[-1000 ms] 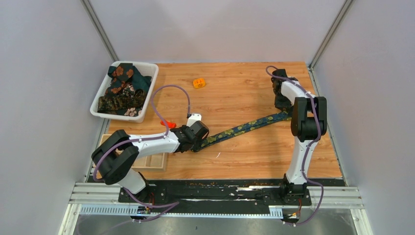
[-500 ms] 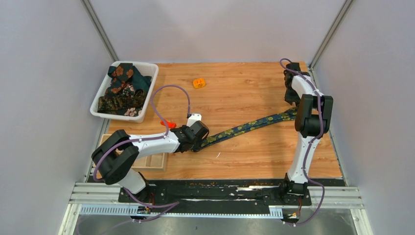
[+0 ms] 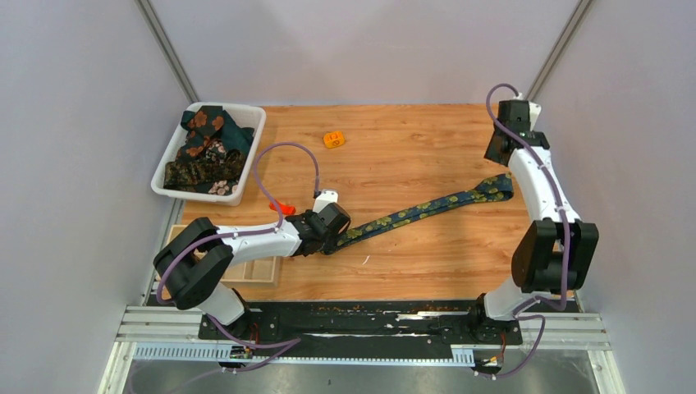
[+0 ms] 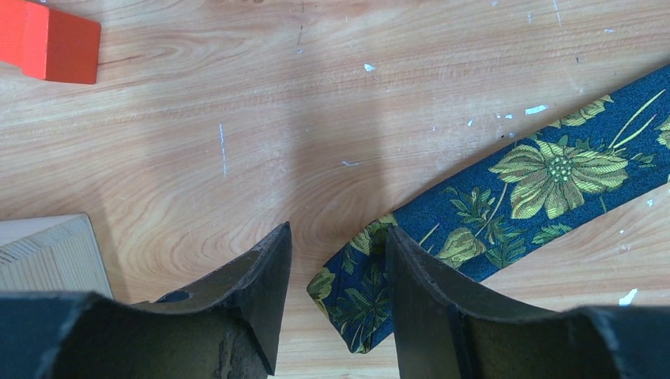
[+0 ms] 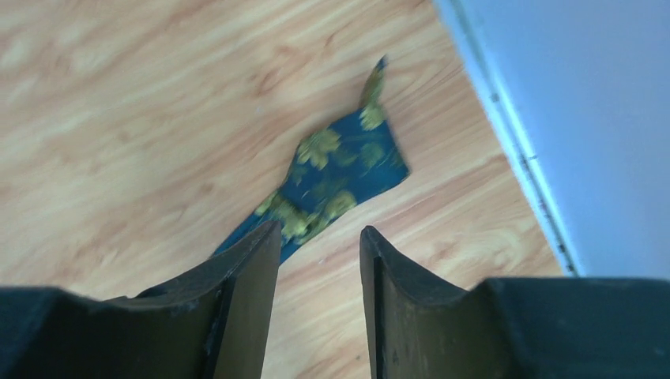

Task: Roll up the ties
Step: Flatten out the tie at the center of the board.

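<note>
Nearest you, low in the top view, a pale wooden tray [image 3: 256, 269] with a ridged edge lies partly under your left arm on the wood-grain table [image 3: 410, 263]. The table's laminate is smooth, flecked with small white chips.

Just above it, your left gripper [image 4: 336, 229] is low over the board with its dark, curved fingers spread. The narrow end of the navy tie [image 3: 418, 209] lies loose between them, not pinched; bare wood shows between the cloth and one finger. The fabric is a fine matte weave printed with yellow-green flowers and leaves, and it ends in a blunt point.

From there the tie runs as one long flat strip up and right across the middle of the frame. Its broad end sits near the right edge of the table, slightly rumpled, one corner lifted.

A red block [image 4: 51, 43] with square edges sits upper left of the left gripper.

Your right gripper [image 5: 320, 229] is raised above the broad end, released, nothing between its fingers.

Farther back, a small orange piece [image 3: 333, 139] lies alone. At upper left, a white plastic bin [image 3: 246, 116] holds the other ties [image 3: 205, 149], dark green with orange and pinkish blooms, heaped in folds.
</note>
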